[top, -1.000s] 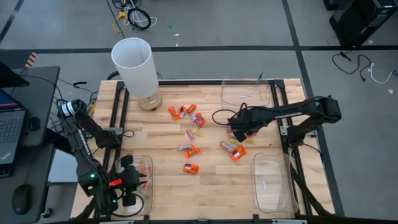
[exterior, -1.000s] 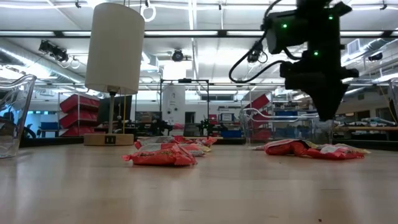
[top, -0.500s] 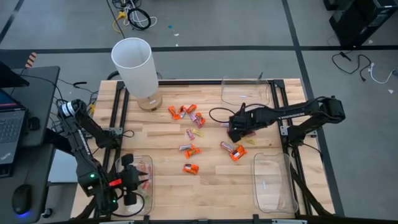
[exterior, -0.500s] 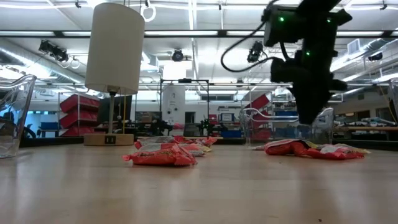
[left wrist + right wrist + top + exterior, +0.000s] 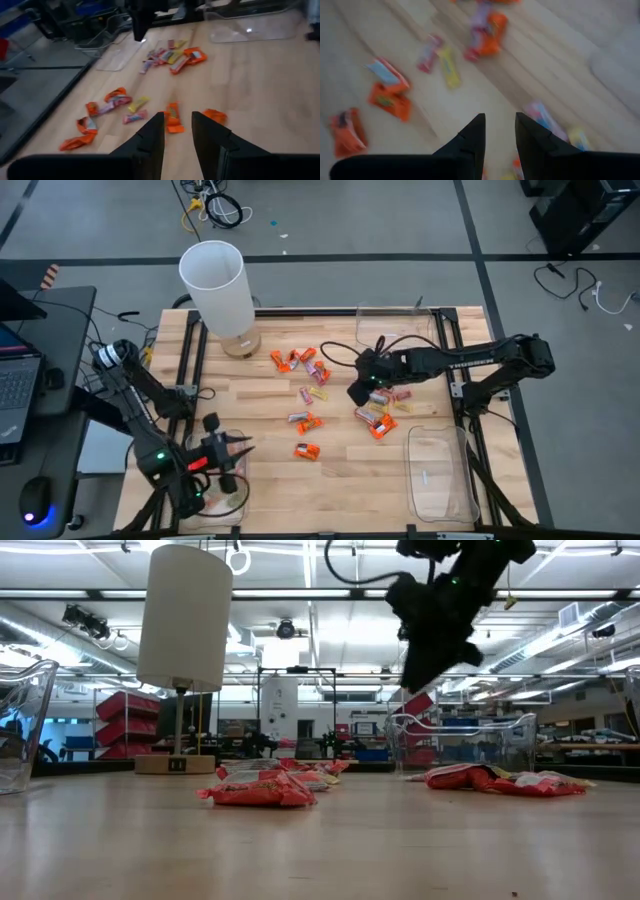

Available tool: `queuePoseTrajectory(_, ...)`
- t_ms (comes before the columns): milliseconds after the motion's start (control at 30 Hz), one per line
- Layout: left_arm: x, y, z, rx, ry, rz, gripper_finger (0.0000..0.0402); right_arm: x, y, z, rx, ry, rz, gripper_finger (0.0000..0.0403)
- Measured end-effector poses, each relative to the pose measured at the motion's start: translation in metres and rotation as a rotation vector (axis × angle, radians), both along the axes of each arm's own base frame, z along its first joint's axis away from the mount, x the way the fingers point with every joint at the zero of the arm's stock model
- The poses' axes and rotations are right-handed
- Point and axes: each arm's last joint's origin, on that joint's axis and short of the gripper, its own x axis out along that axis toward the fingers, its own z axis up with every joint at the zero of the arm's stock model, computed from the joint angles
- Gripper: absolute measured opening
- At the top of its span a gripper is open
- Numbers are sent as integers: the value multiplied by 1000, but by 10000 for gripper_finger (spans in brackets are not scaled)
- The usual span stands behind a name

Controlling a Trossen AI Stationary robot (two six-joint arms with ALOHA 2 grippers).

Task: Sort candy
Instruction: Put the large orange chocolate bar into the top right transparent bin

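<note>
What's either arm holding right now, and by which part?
Nothing. Left gripper and right gripper both show an empty gap between open jaws; the candy lies loose on the table.

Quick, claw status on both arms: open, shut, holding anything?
Left claw: open, narrow gap, nothing held.
Right claw: open, narrow gap, empty, above the candy.
</note>
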Motion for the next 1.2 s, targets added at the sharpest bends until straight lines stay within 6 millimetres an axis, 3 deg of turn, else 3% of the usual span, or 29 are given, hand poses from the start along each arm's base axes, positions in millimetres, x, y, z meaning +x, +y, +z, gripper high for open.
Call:
queuePoseTrajectory(300,19,16,-1,51,81,43,101,17,27,8,-87,-164,134,91)
queuePoseTrajectory(533,29,26,-1,152,137,52,101,33,47,2,-263,-208,292,91)
queuePoseTrajectory(900,48,53,-1,256,201,139,101,38,35,-5,-357,-154,254,91)
queuePoseTrajectory(1200,52,67,-2,350,295,157,101,36,39,-5,-353,-150,273,91)
